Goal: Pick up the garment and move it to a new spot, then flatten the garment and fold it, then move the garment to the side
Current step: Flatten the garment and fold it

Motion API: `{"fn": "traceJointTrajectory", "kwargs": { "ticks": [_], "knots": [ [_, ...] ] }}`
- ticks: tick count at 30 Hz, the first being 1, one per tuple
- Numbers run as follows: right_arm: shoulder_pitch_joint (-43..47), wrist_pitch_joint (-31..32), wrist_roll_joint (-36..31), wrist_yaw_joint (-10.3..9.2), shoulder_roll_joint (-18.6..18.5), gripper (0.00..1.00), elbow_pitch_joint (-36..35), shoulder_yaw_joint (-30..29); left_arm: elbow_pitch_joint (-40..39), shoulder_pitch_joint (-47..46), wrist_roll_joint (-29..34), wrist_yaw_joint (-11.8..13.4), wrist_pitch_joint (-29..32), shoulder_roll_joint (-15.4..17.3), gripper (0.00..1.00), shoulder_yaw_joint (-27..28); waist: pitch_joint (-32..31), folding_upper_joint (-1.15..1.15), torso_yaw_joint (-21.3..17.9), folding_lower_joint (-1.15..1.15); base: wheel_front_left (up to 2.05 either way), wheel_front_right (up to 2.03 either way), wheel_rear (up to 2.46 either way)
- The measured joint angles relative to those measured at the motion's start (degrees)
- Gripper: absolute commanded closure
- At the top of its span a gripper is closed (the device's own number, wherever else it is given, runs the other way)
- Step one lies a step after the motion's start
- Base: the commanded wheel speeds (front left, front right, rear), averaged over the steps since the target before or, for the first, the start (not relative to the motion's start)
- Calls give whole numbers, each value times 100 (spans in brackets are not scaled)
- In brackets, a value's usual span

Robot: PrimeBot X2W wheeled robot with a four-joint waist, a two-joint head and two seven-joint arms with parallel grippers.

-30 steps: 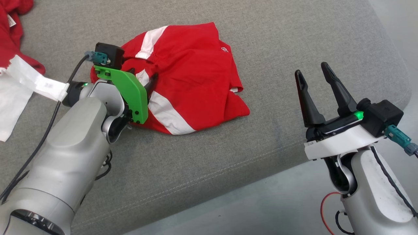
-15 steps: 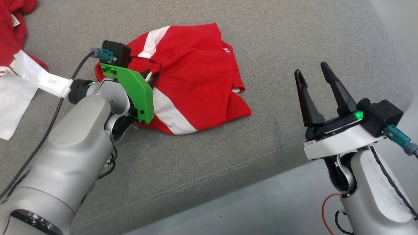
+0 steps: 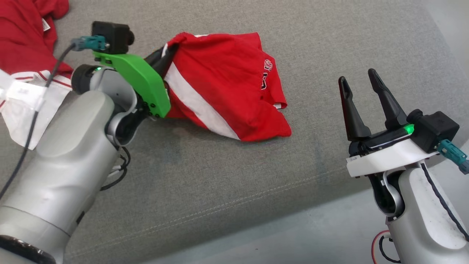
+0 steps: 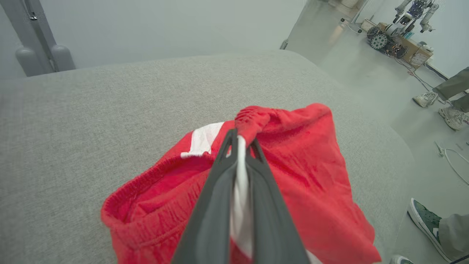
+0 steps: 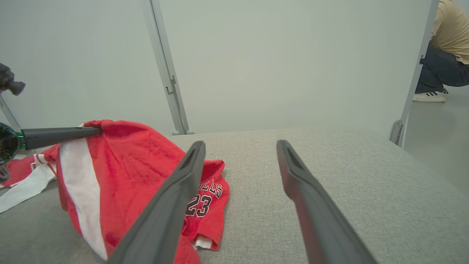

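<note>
Shorts [image 3: 227, 84], red with a white stripe, lie on the grey cushion [image 3: 220, 183] in the head view. We see our left claw [image 3: 169, 49] pinched shut on their upper left corner. It holds that corner up off the cushion while the rest trails down and to the right onto it. Our right claw [image 3: 357, 77] stands wide apart with nothing in it, well to the right of the shorts and near the cushion's edge. More red clothes [image 3: 25, 33] sit at the top left.

From the left wrist we look along the two fingers [image 4: 216, 205], closed together on a bunch of red cloth and white stripe. The shorts spread below and beyond the tips, waistband at the lower left.

From the right wrist, our right claw's fingers frame bare cushion between them. The shorts are off to their left, draped from the left claw's tip, with "23" showing on the low hem. A person [image 5: 443, 47] crouches at the far right.
</note>
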Motion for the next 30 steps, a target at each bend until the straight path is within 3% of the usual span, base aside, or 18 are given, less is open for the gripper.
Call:
{"fn": "traceJointTrajectory", "kwargs": {
  "ticks": [6,17,30],
  "knots": [
    [68,0,53,0,0,0,176,124,-213,236,-458,0,-308,526,100,359,-158,0,157,0,0,0,0],
    [292,2,371,0,-38,0,883,766,-464,1089,-1017,0,-675,770,100,753,-307,0,505,0,0,0,0],
    [187,743,2068,0,263,0,1897,1927,-857,1270,-1261,0,-722,1033,100,777,-208,0,822,0,0,0,0]
  ]
}}
